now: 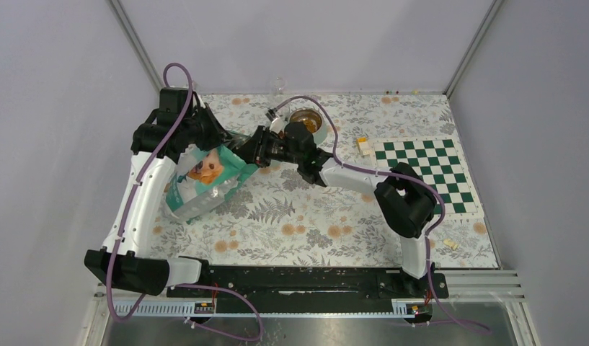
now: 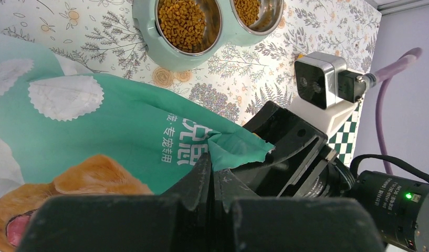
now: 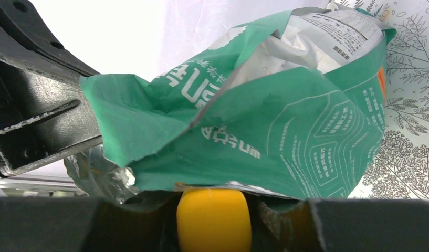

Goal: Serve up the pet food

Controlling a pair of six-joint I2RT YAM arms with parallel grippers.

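The pet food [image 2: 187,22] fills the steel cups of a pale green double bowl [image 2: 149,31]; it shows as a brown patch in the top view [image 1: 306,119]. The teal-and-white bag [image 1: 205,180] lies tilted on the table's left. My left gripper [image 1: 230,138] is shut on the bag's torn top edge [image 2: 238,149], fingers [image 2: 201,173] pressed together. My right gripper [image 1: 257,150] is at the bag's mouth, shut on the orange scoop's handle [image 3: 213,220]. The scoop's head is hidden inside the bag [image 3: 264,121].
A green-and-white chequered mat [image 1: 421,173] lies at the right, a small yellow-white block [image 1: 362,145] beside it and a pale scrap [image 1: 450,244] near the front right. Grey walls close in the table's sides and back. The left arm's links [image 3: 33,105] are close to the right wrist.
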